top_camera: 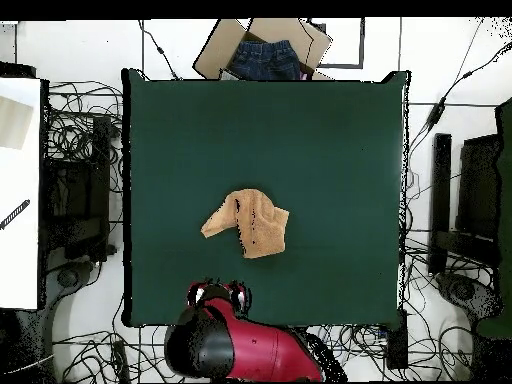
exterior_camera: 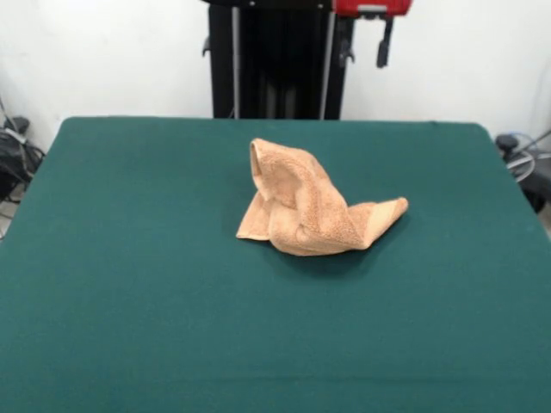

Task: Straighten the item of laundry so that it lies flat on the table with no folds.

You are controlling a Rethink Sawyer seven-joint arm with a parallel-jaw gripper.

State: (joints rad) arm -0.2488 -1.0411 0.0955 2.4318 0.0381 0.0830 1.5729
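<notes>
The item of laundry [exterior_camera: 310,209] is a light orange-tan terry towel, crumpled into a peaked heap near the middle of the table [exterior_camera: 129,284], with one corner sticking out to the right. From above, the towel [top_camera: 250,222] is a folded, bunched shape on the dark green top [top_camera: 320,140]. My gripper [exterior_camera: 363,53] hangs drawn back over the table's far edge, well away from the towel, open with nothing between its dark fingers [exterior_camera: 382,47]. In the overhead view the gripper [top_camera: 218,293] sits at the table's lower edge, below the towel.
A cardboard box [top_camera: 262,50] holding blue jeans lies just beyond the table's top edge in the overhead view. Cables [top_camera: 85,150] and dark equipment [top_camera: 470,200] surround the table. A white surface [top_camera: 20,190] stands at the left.
</notes>
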